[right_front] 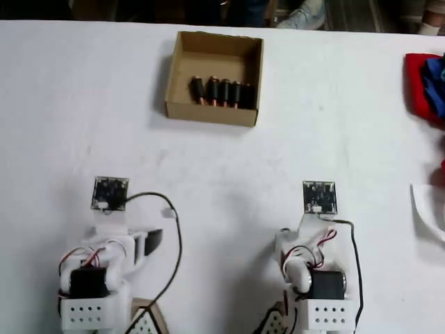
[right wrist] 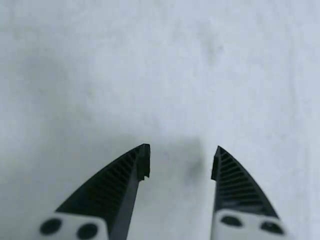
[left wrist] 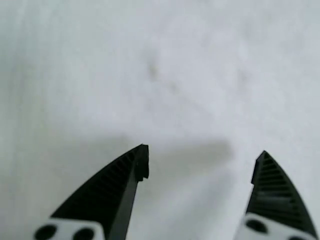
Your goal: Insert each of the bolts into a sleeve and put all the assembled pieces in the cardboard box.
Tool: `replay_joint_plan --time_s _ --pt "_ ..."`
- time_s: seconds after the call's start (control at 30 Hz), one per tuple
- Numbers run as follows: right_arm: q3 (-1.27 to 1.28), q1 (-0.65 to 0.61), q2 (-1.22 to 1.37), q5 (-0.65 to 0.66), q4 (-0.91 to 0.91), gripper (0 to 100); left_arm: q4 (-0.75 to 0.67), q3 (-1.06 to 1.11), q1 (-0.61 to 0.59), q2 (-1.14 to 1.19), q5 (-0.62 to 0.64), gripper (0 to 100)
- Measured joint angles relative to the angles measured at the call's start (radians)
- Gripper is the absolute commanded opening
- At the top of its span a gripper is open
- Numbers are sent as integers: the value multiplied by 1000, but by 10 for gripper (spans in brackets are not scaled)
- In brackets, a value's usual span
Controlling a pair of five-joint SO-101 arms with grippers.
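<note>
The cardboard box point(right_front: 182, 75) stands at the back middle of the table, and several black sleeves with copper bolts point(right_front: 222, 92) lie in a row inside it. Both arms are folded back at the near edge, far from the box. My left gripper point(left wrist: 200, 165) hangs open over bare white tabletop with nothing between its fingers; in the high view the left arm point(right_front: 104, 264) sits at the near left. My right gripper point(right wrist: 180, 162) is also open and holds nothing above the white surface; the right arm point(right_front: 313, 271) sits at the near right.
A red and blue cloth point(right_front: 425, 78) lies at the right edge, with a white curved object point(right_front: 425, 212) below it. Cables point(right_front: 174, 243) trail beside each arm base. White table point(right_front: 83, 118) stretches between the arms and the box.
</note>
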Motion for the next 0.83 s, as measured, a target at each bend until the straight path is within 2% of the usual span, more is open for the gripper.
replay_joint_plan --time_s 0.83 --pt "0 0 0 0 0 191 0 2 0 0 -32 336"
